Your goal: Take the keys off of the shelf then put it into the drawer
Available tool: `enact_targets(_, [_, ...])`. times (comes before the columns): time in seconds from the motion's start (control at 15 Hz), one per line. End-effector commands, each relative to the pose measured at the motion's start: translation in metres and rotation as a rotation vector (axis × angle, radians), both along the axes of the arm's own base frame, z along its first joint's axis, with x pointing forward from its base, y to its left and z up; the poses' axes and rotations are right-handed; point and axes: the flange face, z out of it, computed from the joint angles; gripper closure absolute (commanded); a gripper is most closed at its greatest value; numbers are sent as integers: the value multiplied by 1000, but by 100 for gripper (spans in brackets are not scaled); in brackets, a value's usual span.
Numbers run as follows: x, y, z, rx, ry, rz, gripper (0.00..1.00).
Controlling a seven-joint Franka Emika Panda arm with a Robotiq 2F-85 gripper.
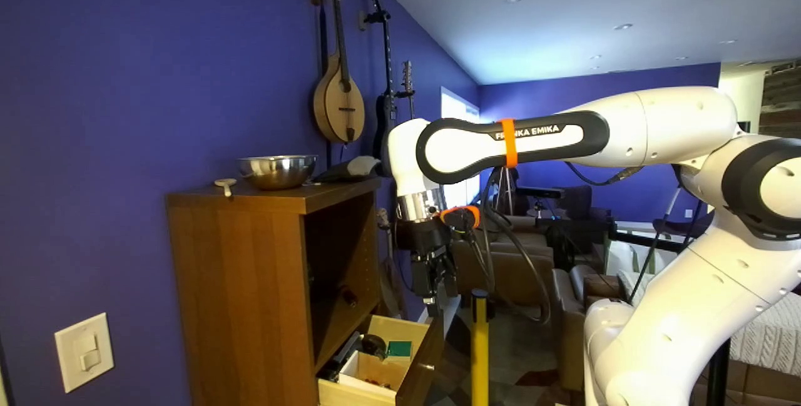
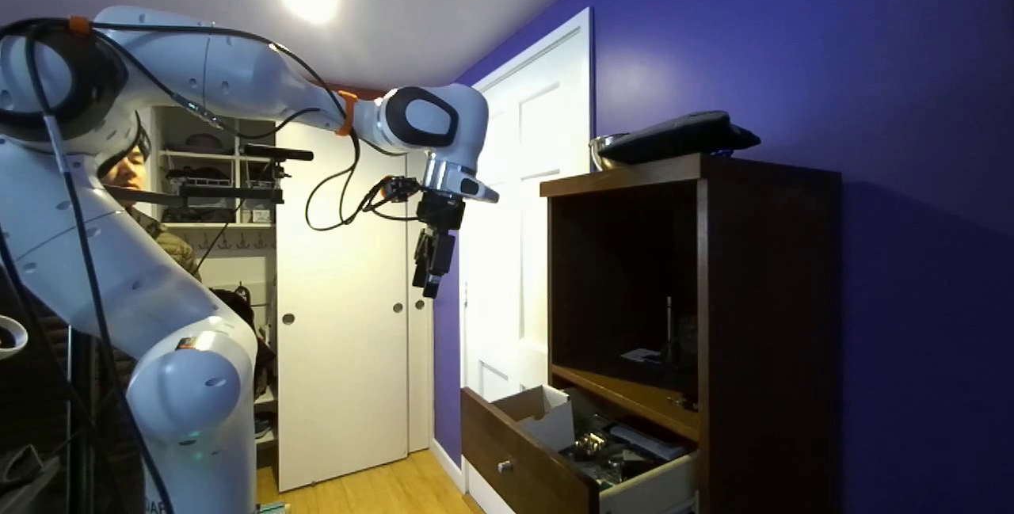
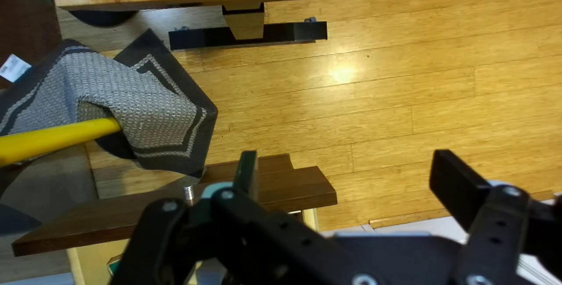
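The brown cabinet's shelf [image 2: 626, 397] is the board below the dark recess. A small dark item [image 2: 683, 401] lies near its front edge; it may be the keys, but it is too small to tell. A dark item also shows in the recess in an exterior view [image 1: 348, 296]. The drawer [image 1: 400, 329] is pulled out below the shelf, with a brown front [image 2: 523, 454] and pale walls. My gripper [image 1: 439, 298] points down, in front of the cabinet and above the drawer front. In the wrist view my gripper [image 3: 344, 160] is open, with nothing between its fingers.
The drawer holds a white box [image 2: 547, 419], a green item [image 1: 399, 348] and dark clutter. A metal bowl [image 1: 278, 171] and a black item [image 2: 681, 138] sit on the cabinet top. A yellow post [image 1: 479, 350] stands near the drawer front. A white door [image 2: 523, 221] is beside the cabinet.
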Motion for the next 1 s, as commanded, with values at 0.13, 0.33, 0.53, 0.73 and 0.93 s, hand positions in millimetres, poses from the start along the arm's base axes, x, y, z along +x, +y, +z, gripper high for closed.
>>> enact_targets(0.13, [0, 0, 1, 0, 1, 0, 0])
enact_targets(0.33, [0, 0, 1, 0, 1, 0, 0])
enact_targets(0.53, [25, -13, 2, 8, -199, -78, 0])
enact_targets(0.73, [45, -42, -4, -73, -369, -97, 0])
enact_targets(0.93, [66, -72, -16, -181, -512, -126, 0])
